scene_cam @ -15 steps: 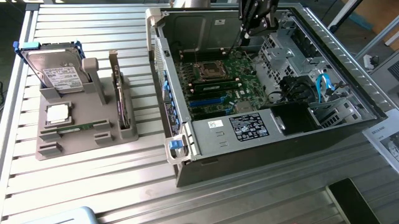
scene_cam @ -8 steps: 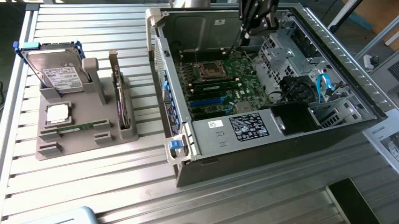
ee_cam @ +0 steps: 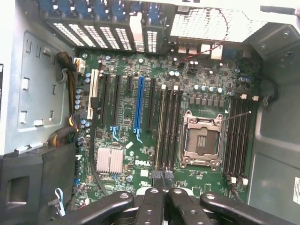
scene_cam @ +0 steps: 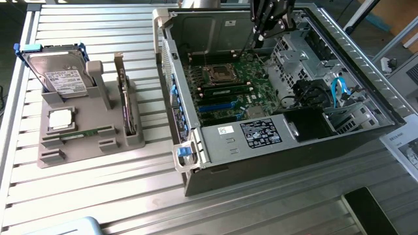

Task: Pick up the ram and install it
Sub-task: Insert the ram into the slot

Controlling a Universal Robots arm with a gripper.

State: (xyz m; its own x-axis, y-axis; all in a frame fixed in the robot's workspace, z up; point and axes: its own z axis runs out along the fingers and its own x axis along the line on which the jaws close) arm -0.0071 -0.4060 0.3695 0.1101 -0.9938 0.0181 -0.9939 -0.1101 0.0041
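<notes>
One green ram stick [scene_cam: 88,133] lies flat in a groove of the grey fixture [scene_cam: 49,157] at the exterior view's left. A second ram stick [scene_cam: 225,91] stands in a memory slot of the motherboard beside the empty processor socket [scene_cam: 219,73]. In the wrist view it appears edge-on as a thin green line [ee_cam: 160,131]. My gripper [scene_cam: 261,35] hangs high over the back of the open computer case, well above the board. In the wrist view its fingertips [ee_cam: 157,175] stand close together over the near end of those slots, and I see nothing between them.
The fixture also holds a hard drive [scene_cam: 58,73], a square silver processor chip [scene_cam: 60,119] and an upright expansion card [scene_cam: 124,98]. Case walls [scene_cam: 216,147], a drive cage [scene_cam: 294,58] and blue cables [scene_cam: 337,90] surround the board. Slatted table [scene_cam: 98,196] lies in front.
</notes>
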